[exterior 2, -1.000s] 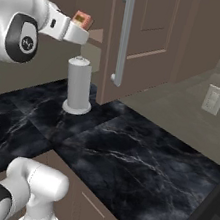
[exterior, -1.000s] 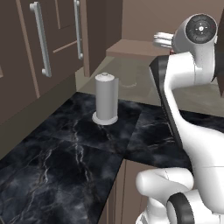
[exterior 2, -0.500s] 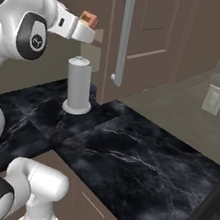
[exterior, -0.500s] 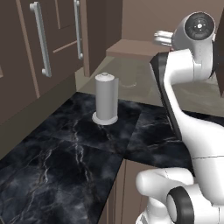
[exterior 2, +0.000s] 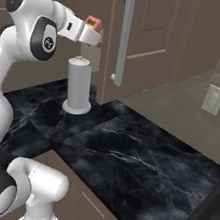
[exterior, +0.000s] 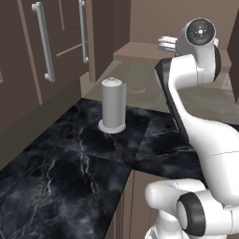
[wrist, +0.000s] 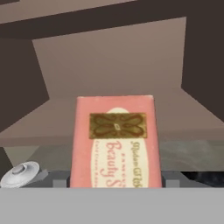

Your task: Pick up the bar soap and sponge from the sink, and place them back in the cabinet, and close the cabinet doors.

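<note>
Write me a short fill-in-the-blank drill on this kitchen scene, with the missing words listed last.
1. The tool is shut on the orange-pink ____ bar soap.
2. The grey cylindrical paper towel roll stands ____ on the black marble counter.
3. The long silver bar handle on the brown wooden cabinet door runs ____.

Missing words: rectangular; upright; vertically

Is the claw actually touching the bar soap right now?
Touching. In the right base view the bar soap sits clamped in the claw, raised above the counter.
</note>
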Available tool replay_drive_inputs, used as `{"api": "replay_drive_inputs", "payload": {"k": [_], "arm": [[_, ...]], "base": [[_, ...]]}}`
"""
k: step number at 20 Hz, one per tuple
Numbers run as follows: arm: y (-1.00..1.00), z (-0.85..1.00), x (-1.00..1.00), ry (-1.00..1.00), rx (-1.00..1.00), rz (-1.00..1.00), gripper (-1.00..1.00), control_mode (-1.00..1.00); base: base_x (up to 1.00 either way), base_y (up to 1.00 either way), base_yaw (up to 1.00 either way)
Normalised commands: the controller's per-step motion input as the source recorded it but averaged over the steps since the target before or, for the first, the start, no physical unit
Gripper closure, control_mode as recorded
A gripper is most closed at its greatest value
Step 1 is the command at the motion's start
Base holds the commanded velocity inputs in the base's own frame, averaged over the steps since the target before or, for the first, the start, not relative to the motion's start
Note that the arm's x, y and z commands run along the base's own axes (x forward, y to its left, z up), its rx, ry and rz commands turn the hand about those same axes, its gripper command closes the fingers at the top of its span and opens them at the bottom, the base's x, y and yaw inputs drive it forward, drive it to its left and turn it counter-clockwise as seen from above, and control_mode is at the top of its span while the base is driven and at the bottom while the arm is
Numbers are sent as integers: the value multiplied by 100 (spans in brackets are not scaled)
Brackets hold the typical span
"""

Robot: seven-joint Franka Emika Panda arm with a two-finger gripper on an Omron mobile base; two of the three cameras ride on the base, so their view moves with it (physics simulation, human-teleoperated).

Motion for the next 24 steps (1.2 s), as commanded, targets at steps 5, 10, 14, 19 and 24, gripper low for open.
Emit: {"api": "replay_drive_inputs", "payload": {"k": [5, 10, 14, 19, 24], "arm": [[0, -6, 46, 0, 0, 0, 100, -100], [0, -2, 48, 1, 0, 0, 100, -100], [0, -7, 48, 2, 0, 0, 100, -100], [0, -13, 40, 4, 0, 0, 100, -100], [0, -11, 37, 5, 0, 0, 100, -100]], "base": [[0, 0, 0], [0, 0, 0], [0, 0, 0], [0, 0, 0], [0, 0, 0]]}}
